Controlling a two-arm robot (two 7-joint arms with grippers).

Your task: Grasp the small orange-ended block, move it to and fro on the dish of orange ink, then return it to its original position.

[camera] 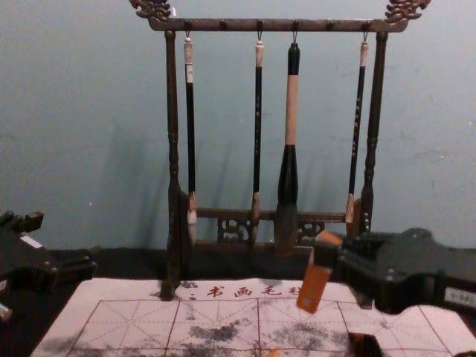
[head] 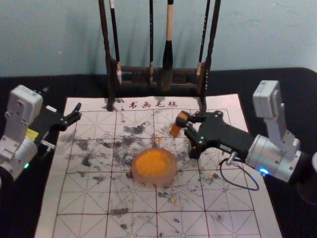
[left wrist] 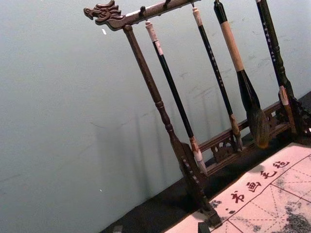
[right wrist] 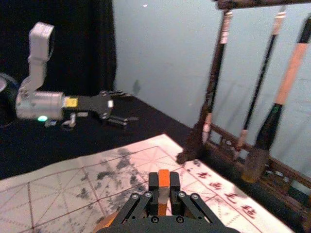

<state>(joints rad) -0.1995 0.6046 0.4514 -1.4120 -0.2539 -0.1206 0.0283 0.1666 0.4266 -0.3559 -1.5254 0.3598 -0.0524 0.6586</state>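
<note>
Head view: here's the ink dish [head: 154, 166] on the mat [head: 133, 220], and just beyond it, on its right, the right gripper [head: 183, 119] has the block [head: 175, 130], leaning, its orange end free. The left gripper [head: 78, 112] is parked well off to the dish's left, fingers apart. Behind the dish, the brush rack [head: 143, 70].

Over to the left wrist: that gripper's two tips poke in, spread wide with nothing between them, aimed past the dish towards the hanging brushes [left wrist: 177, 92]. Sensible spot, I'd say; it leaves the dish clear for the other arm.

Right wrist now, and here's the detail the head view can't give: both pads pressed onto the block's sides, narrow and square, the block centred. That should resist twisting when it's rubbed to and fro.

Chest view, side-on: the block slants down from the fingertips, its long orange face plain and its lower end apparently above the mat on the dish's far side. From the head view that drop is hard to judge, though the gap to the dish reads better there. Gripping high looks deliberate: it leaves length to meet the ink while the fingers stay clean.
</note>
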